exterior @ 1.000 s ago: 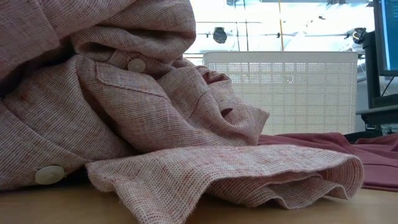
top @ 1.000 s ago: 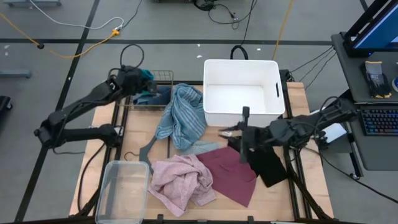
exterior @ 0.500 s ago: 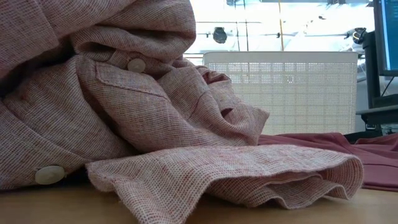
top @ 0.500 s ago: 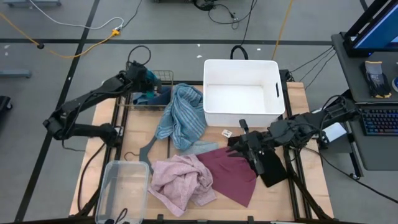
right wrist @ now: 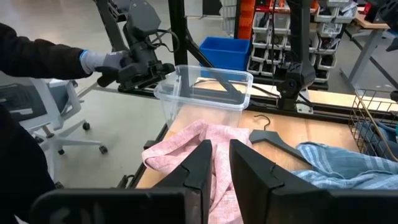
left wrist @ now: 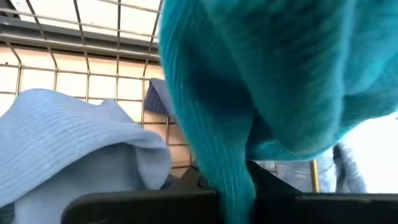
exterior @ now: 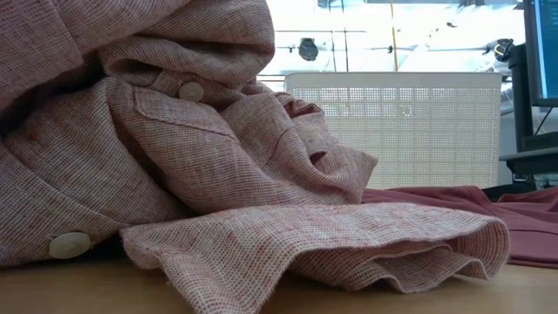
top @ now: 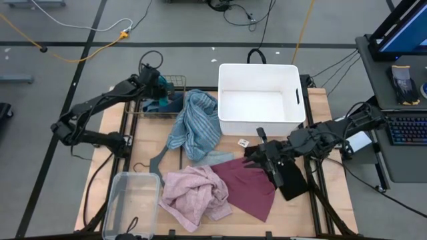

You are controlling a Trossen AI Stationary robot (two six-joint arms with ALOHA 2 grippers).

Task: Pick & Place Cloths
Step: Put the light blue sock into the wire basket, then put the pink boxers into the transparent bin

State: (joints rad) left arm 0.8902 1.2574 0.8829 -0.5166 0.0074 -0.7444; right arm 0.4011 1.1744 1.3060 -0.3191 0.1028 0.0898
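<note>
1. The teal cloth (top: 159,85) was up at the wire basket (top: 175,83) in the far-left corner of the surface (top: 117,137), pinched tight in the left hand (top: 152,81). From the left wrist camera, the teal fabric hung right over the basket's mesh with a pale blue piece (left wrist: 74,146) lying inside.
2. The blue-striped towel (top: 197,125) was draped from the basket's edge down toward the middle, just left of the white bin (top: 260,98).
3. The pink cloth (top: 193,192) sat bunched near the front, touching the maroon cloth (top: 248,185) spread flat beside it. From table height the pink one filled most of the view, buttons showing.
4. The black shorts (top: 288,177) lay at the right, partly under the right hand (top: 252,157), whose fingers were nearly pinched together with nothing visibly between them.
5. A grey hanger (top: 159,160) lay between the towel and the pink cloth.
6. A clear plastic tub (top: 130,203) stood at the front-left corner.
7. Someone's gloved hand (right wrist: 102,61) was reaching in beyond that tub.
</note>
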